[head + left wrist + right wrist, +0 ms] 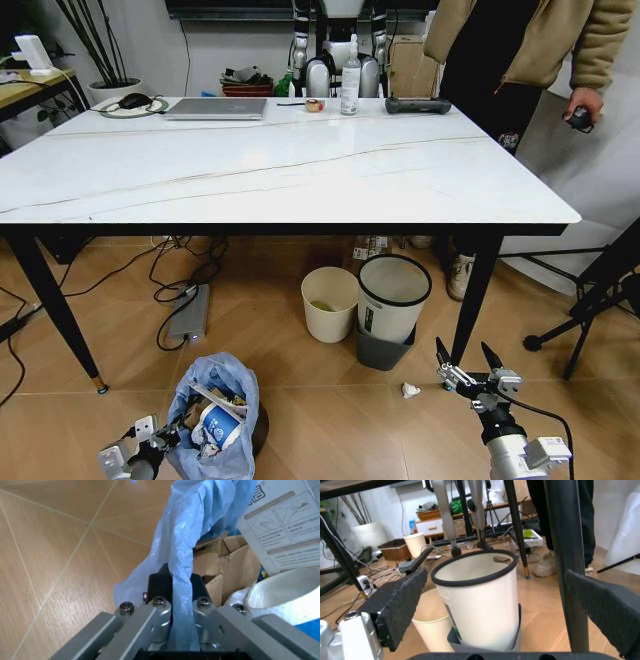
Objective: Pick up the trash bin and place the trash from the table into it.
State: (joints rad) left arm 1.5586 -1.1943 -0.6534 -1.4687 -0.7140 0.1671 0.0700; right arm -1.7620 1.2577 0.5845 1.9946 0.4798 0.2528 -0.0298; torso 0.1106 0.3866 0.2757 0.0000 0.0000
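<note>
The trash bin, lined with a crinkled light-blue bag, stands on the wooden floor in front of the table, at the lower left. Trash fills it: cardboard, a printed white box and a blue paper cup. My left gripper is low beside the bin. It is shut on the blue liner's rim. My right gripper hangs open near the floor by the table's front right leg. Its black pads are spread wide with nothing between them. A crumpled white tissue lies on the floor just left of it.
Under the table stand a cream round bin and a white bin with a black rim. Cables and a power strip lie on the floor at the left. A stand's legs spread at the right. A laptop and bottle sit at the table's far edge.
</note>
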